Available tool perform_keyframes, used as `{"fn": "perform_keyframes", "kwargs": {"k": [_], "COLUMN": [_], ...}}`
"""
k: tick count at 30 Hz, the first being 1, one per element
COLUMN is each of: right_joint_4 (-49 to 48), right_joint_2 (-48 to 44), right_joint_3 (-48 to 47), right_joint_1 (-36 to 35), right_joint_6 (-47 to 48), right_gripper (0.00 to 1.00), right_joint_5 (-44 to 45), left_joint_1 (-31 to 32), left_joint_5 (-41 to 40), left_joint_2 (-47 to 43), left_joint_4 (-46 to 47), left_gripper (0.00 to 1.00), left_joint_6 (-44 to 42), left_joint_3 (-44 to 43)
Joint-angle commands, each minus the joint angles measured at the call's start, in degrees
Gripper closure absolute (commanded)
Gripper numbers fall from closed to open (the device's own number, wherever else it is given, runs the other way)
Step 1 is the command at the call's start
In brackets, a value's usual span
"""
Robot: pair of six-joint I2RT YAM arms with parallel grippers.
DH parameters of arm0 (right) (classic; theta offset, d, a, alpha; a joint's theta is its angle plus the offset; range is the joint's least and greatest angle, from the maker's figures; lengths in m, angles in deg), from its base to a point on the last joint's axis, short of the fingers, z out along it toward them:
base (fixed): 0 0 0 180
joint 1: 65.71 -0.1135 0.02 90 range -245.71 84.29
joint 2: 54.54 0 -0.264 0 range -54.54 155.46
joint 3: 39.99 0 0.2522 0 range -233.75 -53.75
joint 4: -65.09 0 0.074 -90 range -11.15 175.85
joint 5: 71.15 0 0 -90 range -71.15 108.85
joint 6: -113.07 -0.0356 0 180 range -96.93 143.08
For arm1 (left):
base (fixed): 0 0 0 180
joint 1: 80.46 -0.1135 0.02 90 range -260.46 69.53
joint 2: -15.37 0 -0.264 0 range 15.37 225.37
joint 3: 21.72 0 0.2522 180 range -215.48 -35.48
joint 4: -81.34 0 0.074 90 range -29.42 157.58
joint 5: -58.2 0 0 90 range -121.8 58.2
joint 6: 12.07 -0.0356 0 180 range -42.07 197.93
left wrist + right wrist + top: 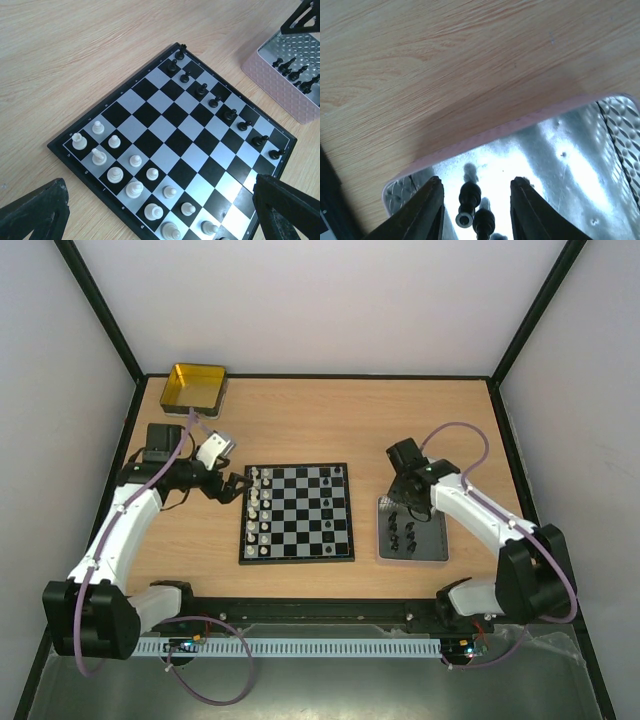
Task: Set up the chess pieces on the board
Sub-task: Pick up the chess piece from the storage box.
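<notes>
The board point(298, 502) lies mid-table. Whitish chess pieces point(258, 510) fill its two left columns; several black pieces point(330, 528) stand on its right side. In the left wrist view the board point(165, 120) shows whitish pieces point(115, 174) at lower left and a row of black pawns point(214, 102) at upper right. My left gripper point(236, 487) is open and empty just left of the board, its fingers point(37, 212) wide apart. My right gripper point(476, 181) is open, low over the tray point(560, 150), with two lying black pieces point(470, 196) between its fingers, untouched.
The dark flat tray point(432, 545) right of the board holds several black pieces point(400, 536); its pinkish wall point(272, 82) shows in the left wrist view. A yellow tin point(195, 387) stands at the far left corner. Black frame posts border the table.
</notes>
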Motion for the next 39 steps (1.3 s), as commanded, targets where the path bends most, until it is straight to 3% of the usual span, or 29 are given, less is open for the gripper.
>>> {"fn": "perform_keyframes", "kwargs": {"k": [1,6,16,39], "right_joint_4": [1.96,2.31,-0.10,-4.24], "right_joint_2": [-6.03,-9.74,-10.65,-6.33], "right_joint_3": [2.75,6.09,11.78,12.86], "right_joint_1": [0.27,0.71,1.01,4.71], "right_joint_6": [-4.57,-6.73,-7.68,-3.55], "right_gripper": [0.64,0.59,0.62,0.69], "right_joint_5": [0.05,0.23,-3.86,-7.11], "left_joint_1": [1.11,1.34,1.60,2.12], "left_joint_5": [-0.96,-1.21,-1.34,-1.73], "left_joint_2": [0.11,0.07,0.13,0.51], "left_joint_4": [0.69,0.73,0.64,0.68], "left_gripper": [0.01,0.01,0.01,0.01], "left_joint_6": [0.69,0.87,1.15,1.07], "left_joint_3": [0.30,0.26,-0.03,-0.03]}}
